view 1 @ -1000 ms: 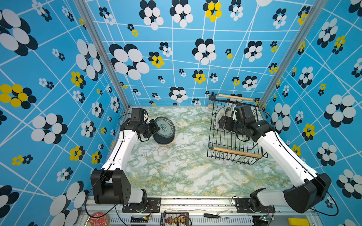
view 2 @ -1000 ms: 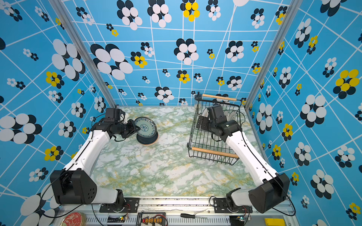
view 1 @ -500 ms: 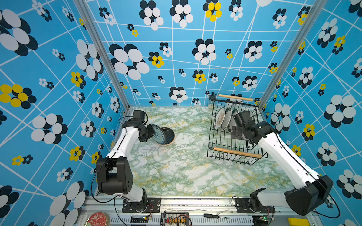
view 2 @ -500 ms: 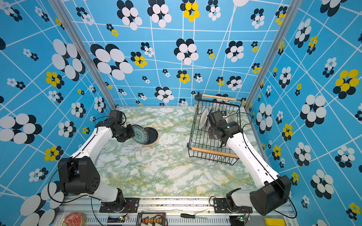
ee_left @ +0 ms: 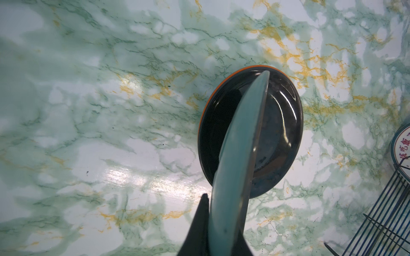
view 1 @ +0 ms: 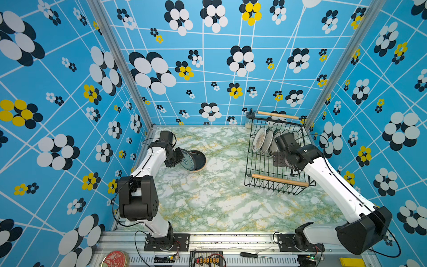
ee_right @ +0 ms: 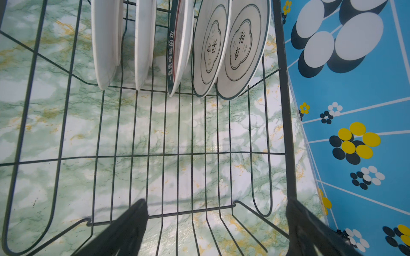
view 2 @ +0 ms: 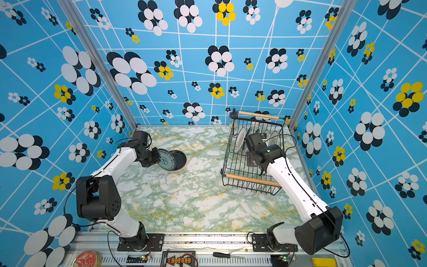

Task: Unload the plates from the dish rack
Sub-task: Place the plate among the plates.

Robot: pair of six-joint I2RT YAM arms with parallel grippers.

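Plates (view 1: pixel 259 139) split between rack and table. Left gripper (view 1: pixel 177 159) pinched on rim of blue-patterned plate (view 1: pixel 186 159), tilted on edge over black plate (view 1: pixel 199 159); that one has orange edge (ee_left: pixel 224 77), far left on green marbled table (view 1: pixel 219 203). Right gripper (ee_right: pixel 216 206) spread wide, holding nothing, above wire base of dish rack (view 1: pixel 280 180), far right. Five white ones upright inside: two with Chinese characters in scalloped emblem, one with dark lettered rim, two plain.

1 dish rack (view 1: pixel 279 183), 5 plates (ee_right: pixel 243 48) in it, at least 2 outside.
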